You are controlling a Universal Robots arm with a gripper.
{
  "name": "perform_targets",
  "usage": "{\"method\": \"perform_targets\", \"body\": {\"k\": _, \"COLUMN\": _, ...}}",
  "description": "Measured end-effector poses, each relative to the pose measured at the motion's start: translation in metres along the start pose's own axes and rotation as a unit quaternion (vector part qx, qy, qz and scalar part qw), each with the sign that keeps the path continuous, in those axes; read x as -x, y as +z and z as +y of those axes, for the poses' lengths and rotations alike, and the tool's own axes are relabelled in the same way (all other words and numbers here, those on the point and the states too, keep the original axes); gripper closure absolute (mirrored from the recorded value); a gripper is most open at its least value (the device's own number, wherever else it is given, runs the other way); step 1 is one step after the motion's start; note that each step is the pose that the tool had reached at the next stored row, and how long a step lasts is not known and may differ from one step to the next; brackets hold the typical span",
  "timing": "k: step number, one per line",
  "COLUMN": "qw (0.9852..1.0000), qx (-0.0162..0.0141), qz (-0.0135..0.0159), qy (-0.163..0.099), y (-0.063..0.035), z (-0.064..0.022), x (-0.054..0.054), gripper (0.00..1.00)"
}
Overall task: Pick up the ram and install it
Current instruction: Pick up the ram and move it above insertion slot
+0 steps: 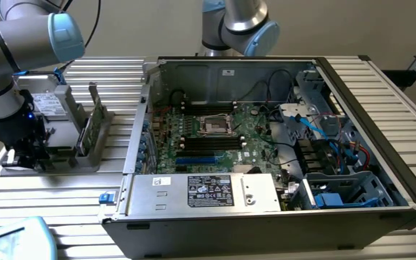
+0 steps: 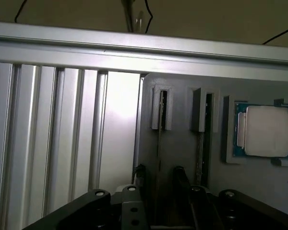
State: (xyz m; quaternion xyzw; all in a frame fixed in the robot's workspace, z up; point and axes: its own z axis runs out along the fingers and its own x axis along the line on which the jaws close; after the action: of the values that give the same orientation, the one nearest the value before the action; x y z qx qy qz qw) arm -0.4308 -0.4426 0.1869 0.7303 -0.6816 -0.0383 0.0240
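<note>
The table (image 1: 403, 92) under the computer case (image 1: 266, 238) was ribbed bare metal with a pale satin finish. The computer case had matt black outer walls, and its inner panels were unpainted grey sheet metal. Inside the case, the motherboard (image 1: 229, 135) was glossy green board. The power supply (image 1: 208, 192) was dull silvery sheet metal with a paper label. Beside the case, the holder (image 1: 85, 160) looked like matt grey plastic. Standing in it, the ram (image 1: 86, 135) was green board. The processor chip (image 2: 265, 131) had a smooth, dull metal lid. The gripper (image 1: 28, 158) was matt black. The arm (image 1: 20, 38) had smooth grey shells and glossy pale-blue caps.
</note>
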Motion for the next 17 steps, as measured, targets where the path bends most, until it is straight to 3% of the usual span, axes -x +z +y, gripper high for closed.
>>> {"method": "perform_targets", "body": {"k": 6, "qw": 1.0000, "qx": 0.0002, "qz": 0.0008, "qy": 0.000, "y": 0.0003, "z": -0.0001, "x": 0.0001, "gripper": 0.63}}
{"method": "perform_targets", "body": {"k": 11, "qw": 1.0000, "qx": 0.0026, "qz": 0.0041, "qy": 0.000, "y": 0.0001, "z": -0.0008, "x": 0.0003, "gripper": 0.63}}
{"method": "perform_targets", "body": {"k": 17, "qw": 1.0000, "qx": 0.0027, "qz": 0.0044, "qy": 0.000, "y": 0.0001, "z": -0.0008, "x": 0.0003, "gripper": 0.63}}
